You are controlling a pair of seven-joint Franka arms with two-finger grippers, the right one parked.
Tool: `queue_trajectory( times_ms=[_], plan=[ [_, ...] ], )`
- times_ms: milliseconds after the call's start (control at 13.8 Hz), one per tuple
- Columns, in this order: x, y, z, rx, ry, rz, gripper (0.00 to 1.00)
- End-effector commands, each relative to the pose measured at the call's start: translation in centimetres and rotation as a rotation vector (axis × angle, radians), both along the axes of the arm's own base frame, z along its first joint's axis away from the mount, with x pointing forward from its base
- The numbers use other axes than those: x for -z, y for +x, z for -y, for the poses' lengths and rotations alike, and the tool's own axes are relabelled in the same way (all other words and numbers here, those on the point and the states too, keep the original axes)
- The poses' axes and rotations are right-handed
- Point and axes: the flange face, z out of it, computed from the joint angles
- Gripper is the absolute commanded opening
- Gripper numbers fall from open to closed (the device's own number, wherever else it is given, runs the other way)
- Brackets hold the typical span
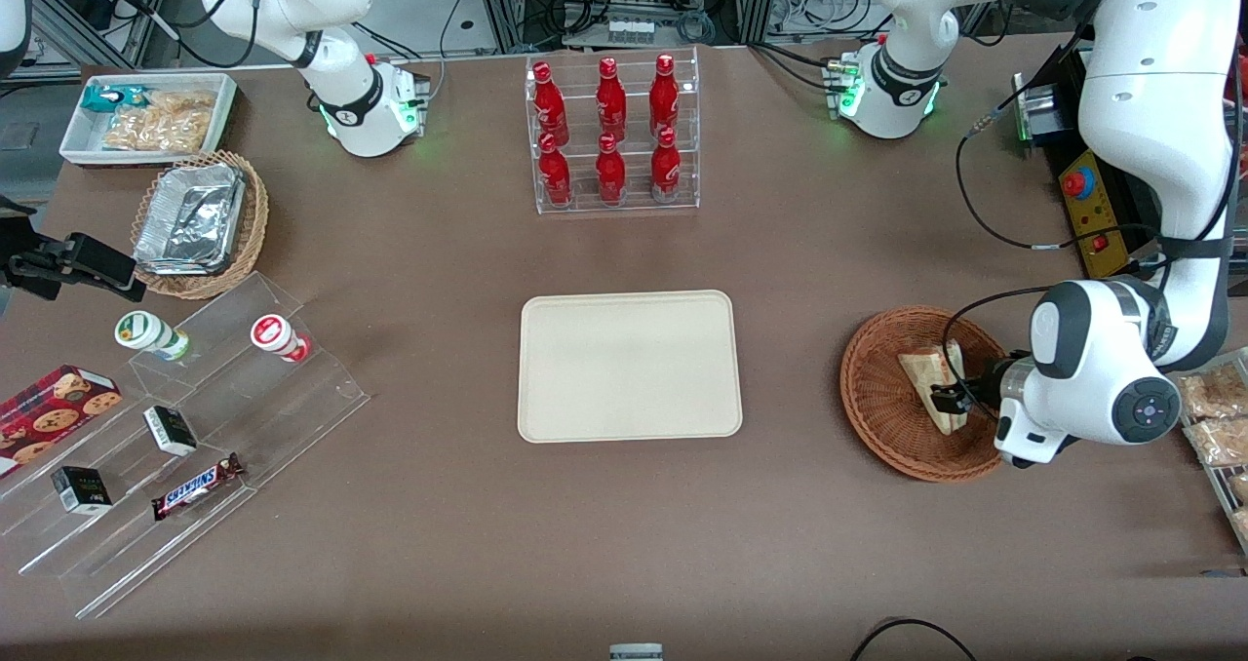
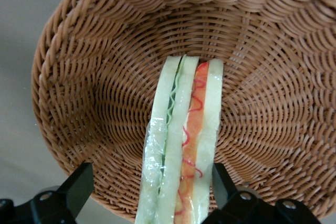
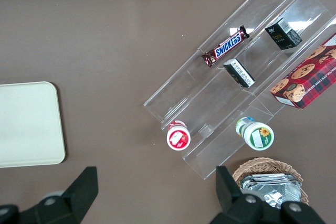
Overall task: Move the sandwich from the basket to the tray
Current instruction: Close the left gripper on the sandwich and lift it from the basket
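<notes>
The sandwich (image 1: 926,371) is a plastic-wrapped wedge of white bread lying in the reddish-brown wicker basket (image 1: 877,403) toward the working arm's end of the table. In the left wrist view the sandwich (image 2: 181,145) shows its cut edge with green and red filling, over the basket (image 2: 94,103). My left gripper (image 1: 951,400) is down in the basket, open, with its fingers astride the sandwich (image 2: 151,176). One finger (image 2: 219,179) is against the bread; the other finger (image 2: 80,182) stands apart from it. The cream tray (image 1: 629,364) lies empty at the table's middle.
A clear rack of red bottles (image 1: 612,135) stands farther from the camera than the tray. Bagged tan snacks (image 1: 1214,412) lie beside the working arm. A stepped acrylic shelf (image 1: 195,427) with small snacks, a tan foil-filled basket (image 1: 200,222) and a white bin (image 1: 146,115) lie toward the parked arm's end.
</notes>
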Motion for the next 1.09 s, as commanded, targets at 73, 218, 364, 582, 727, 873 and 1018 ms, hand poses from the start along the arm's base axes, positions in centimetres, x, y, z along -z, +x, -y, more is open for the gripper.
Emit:
queue_trajectory(
  times_ms=[73,218,364,582,727,873,1018],
  plan=[
    [0.8,0.0,1.1,-0.065,0.026,0.007,0.81],
    [1.0,-0.1,1.5,-0.091,0.036,0.003,0.44],
    [1.0,-0.1,1.5,-0.092,0.034,0.003,0.2],
    [-1.0,0.7,1.7,-0.074,0.029,0.034,0.12],
    [-3.6,1.4,4.4,0.007,-0.003,0.079,0.12],
    [-6.0,1.6,9.6,0.093,-0.035,0.106,0.12],
    [-7.3,0.5,16.9,0.191,-0.057,0.122,0.13]
  ],
)
